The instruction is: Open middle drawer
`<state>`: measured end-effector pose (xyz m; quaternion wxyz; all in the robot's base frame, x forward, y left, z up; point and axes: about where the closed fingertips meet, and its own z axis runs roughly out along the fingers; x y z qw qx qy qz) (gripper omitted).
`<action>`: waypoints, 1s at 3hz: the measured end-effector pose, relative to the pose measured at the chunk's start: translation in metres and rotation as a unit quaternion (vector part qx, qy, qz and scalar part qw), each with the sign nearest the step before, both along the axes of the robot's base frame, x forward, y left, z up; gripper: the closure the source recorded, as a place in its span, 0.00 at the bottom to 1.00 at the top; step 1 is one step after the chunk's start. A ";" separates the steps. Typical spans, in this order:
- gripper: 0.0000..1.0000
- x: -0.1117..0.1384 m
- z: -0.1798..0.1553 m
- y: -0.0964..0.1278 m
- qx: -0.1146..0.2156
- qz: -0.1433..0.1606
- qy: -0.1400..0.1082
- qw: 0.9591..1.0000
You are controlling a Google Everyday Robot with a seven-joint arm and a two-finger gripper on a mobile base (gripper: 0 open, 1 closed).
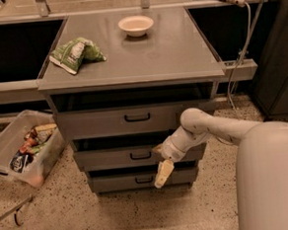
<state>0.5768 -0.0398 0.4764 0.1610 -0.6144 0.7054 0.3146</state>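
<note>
The step in hand, as we judge it, is getting hold of the middle drawer (pixel 107 159), which sits below the worktop's (pixel 179 60) front edge as the second front down. Its small black handle (pixel 140 155) lies under the middle of that edge. To do this well, we would move the claw (pixel 163 168) left and a little up until it straddles that bar, and not the similar bars on the top drawer (pixel 95 123) or the lowest drawer (pixel 119 180). Then we would close firmly and pull straight out, square to the front edge, so that the drawer does not bind on its runners. A slanted pull, or a grip on only one end of the bar, would risk slipping off.

A dark gap shows above the middle drawer's front, and we judge it barely open, if at all.

The claw hangs just right of the handle, below the front edge and a little toward the front right corner. It points downward across the bottom of the middle front and onto the lowest one. It is close to the handle, but we see nothing in its grasp. It is fully open.
</note>
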 end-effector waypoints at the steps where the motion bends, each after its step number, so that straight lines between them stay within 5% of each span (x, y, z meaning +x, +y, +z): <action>1: 0.00 0.021 -0.003 -0.013 -0.023 -0.015 -0.049 0.998; 3: 0.00 0.039 -0.020 -0.030 -0.053 -0.028 -0.087 0.994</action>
